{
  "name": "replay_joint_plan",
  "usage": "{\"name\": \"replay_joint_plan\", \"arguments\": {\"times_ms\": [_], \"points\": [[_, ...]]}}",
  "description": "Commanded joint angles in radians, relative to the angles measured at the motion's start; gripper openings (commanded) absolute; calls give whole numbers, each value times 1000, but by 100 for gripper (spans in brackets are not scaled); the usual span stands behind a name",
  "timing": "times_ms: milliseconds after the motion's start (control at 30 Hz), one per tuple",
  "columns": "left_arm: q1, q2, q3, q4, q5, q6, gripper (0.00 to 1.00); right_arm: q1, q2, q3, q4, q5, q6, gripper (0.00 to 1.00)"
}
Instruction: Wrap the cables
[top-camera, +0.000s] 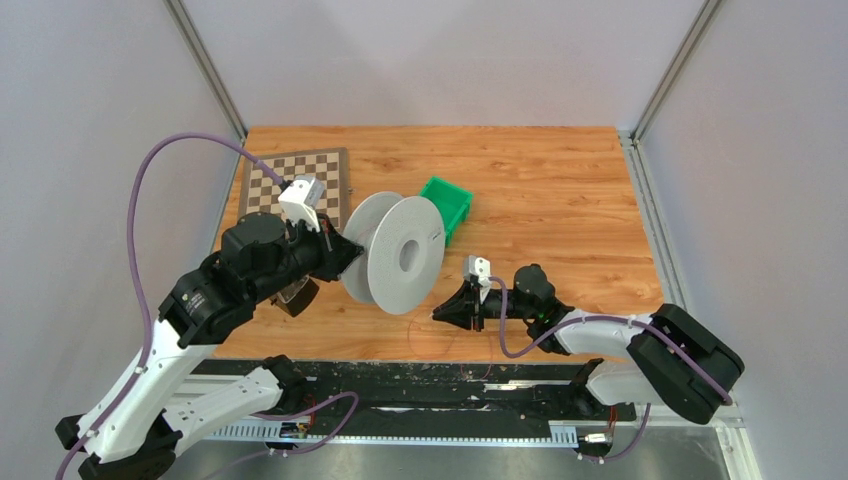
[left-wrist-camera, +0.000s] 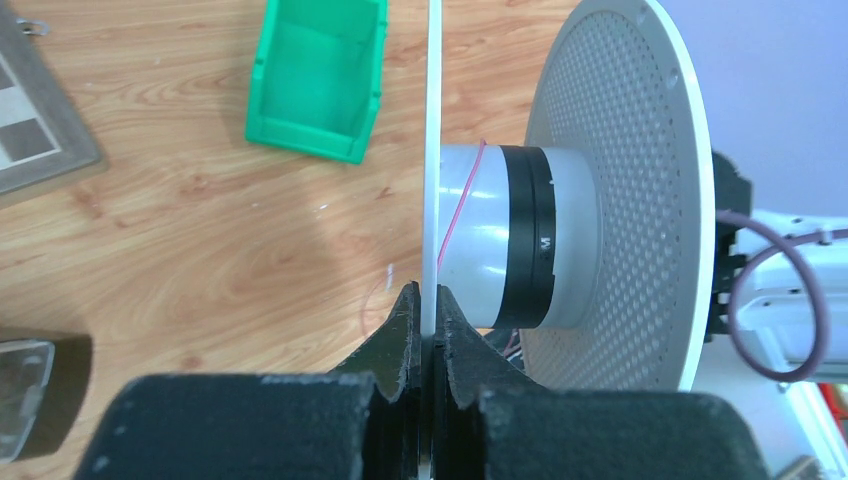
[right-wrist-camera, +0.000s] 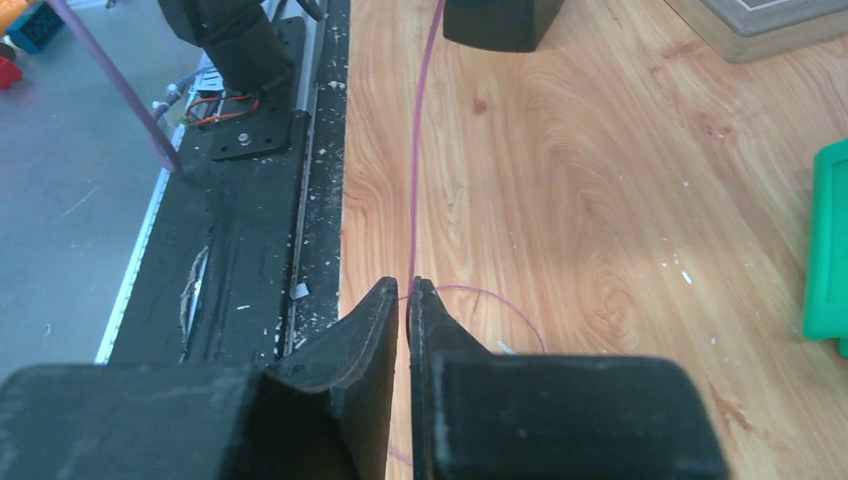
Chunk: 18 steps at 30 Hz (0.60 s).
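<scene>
The pale grey two-disc spool (top-camera: 395, 255) is held up on edge over mid-table. My left gripper (top-camera: 350, 250) is shut on the rim of its near disc (left-wrist-camera: 430, 150), seen edge-on in the left wrist view between my fingertips (left-wrist-camera: 428, 300). The hub (left-wrist-camera: 490, 240) has a black band, and the hair-thin pinkish cable (left-wrist-camera: 462, 195) crosses it. My right gripper (top-camera: 440, 313) is right of the spool, low over the table. In the right wrist view its jaws (right-wrist-camera: 404, 290) are closed on the cable (right-wrist-camera: 414, 150), which runs straight ahead. A slack loop (right-wrist-camera: 505, 300) lies on the wood.
A green bin (top-camera: 448, 205) sits just behind the spool and a chessboard (top-camera: 300, 180) at the back left. A dark box (left-wrist-camera: 30, 390) lies under my left arm. The black base rail (right-wrist-camera: 250, 250) runs along the near table edge.
</scene>
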<state>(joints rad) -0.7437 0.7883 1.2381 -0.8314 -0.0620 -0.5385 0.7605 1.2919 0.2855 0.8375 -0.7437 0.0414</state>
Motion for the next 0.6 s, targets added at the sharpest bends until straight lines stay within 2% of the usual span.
{"name": "replay_joint_plan", "arguments": {"times_ms": [0, 167, 267, 567], "points": [[6, -9, 54, 176, 54, -100, 0, 45, -19, -8, 186, 7, 35, 18], [6, -22, 35, 232, 104, -128, 0, 67, 53, -3, 255, 65, 29, 35], [6, -58, -1, 287, 102, -150, 0, 68, 102, -8, 335, 66, 52, 36], [6, -70, -15, 312, 65, -193, 0, 143, 335, 5, 615, 122, 123, 38]]}}
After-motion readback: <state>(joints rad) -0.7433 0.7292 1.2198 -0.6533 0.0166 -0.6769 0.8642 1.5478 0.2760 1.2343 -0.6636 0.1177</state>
